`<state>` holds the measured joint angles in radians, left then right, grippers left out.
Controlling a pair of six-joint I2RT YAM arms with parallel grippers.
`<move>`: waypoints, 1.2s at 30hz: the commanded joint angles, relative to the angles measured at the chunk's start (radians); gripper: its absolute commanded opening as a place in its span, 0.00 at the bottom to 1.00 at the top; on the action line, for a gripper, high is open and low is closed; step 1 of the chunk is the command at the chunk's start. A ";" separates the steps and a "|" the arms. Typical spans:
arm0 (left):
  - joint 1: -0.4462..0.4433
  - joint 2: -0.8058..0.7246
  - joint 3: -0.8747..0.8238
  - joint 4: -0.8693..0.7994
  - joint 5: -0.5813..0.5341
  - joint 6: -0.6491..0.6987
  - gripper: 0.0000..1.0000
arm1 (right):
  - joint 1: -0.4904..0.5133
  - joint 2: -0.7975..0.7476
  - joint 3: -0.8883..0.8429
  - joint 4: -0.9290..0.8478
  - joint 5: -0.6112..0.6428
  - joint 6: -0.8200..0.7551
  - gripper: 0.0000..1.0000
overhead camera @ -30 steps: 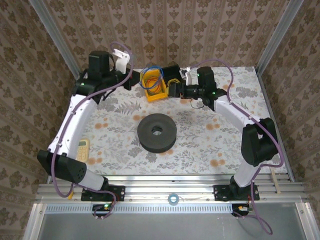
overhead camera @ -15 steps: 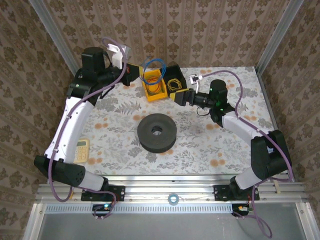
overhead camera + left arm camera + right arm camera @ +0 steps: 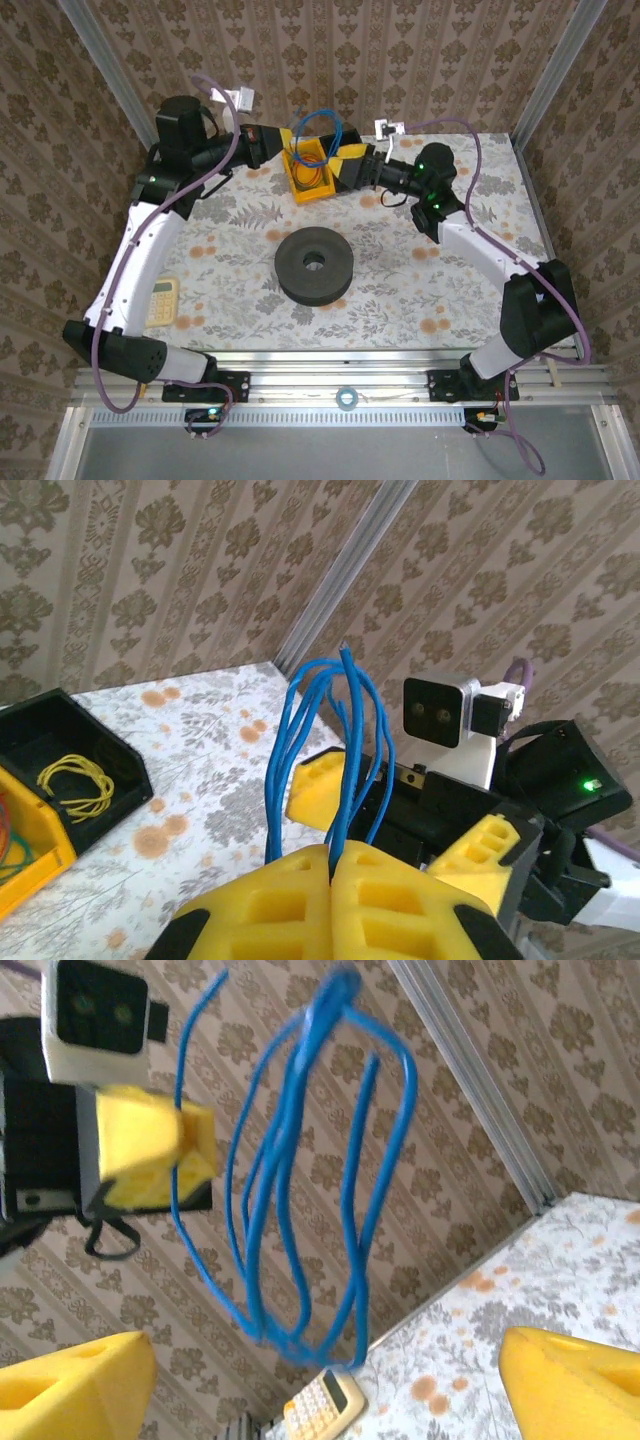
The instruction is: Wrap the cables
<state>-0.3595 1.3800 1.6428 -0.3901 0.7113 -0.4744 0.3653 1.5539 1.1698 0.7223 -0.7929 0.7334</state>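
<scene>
The left fingers [image 3: 330,885] are pressed fully together on the blue cable [image 3: 340,740], pinching a bunch of its strands. The bundle stands up from the pads in several loose loops. In the top view the loops hang in the air over the far end of the yellow bin [image 3: 309,197], clear of the table [image 3: 420,290].

The right fingers [image 3: 347,168] are spread wide and hold nothing. They sit just to the right of the yellow bin and point toward the loops. In the right wrist view the loops hang between the two pads without touching either.

The yellow cable [image 3: 72,783] lies coiled in the black bin [image 3: 112,748], which stands against the yellow bin's right side. Orange and green cords [image 3: 311,178] lie inside the yellow bin. A black foam ring [image 3: 314,264] rests on the table nearer than the yellow bin. A calculator [image 3: 160,300] lies nearer again and well off to the left.
</scene>
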 commanded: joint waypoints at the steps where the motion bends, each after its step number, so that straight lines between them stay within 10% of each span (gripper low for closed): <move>1: -0.007 -0.042 -0.053 0.112 0.031 -0.074 0.00 | 0.010 0.044 0.050 0.076 0.000 0.011 0.81; 10: 0.000 -0.059 -0.051 0.175 0.024 -0.134 0.00 | 0.021 0.006 0.054 0.097 -0.020 0.019 0.37; 21: 0.029 -0.039 -0.021 0.223 0.055 -0.195 0.00 | 0.045 -0.008 0.022 0.146 -0.014 0.015 0.54; 36: 0.044 -0.010 0.026 0.227 0.092 -0.221 0.00 | 0.050 0.034 0.048 0.199 0.026 0.011 0.30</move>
<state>-0.3244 1.3624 1.6333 -0.2073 0.7723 -0.6704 0.4088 1.5761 1.1961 0.8738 -0.7910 0.7624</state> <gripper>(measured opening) 0.066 0.305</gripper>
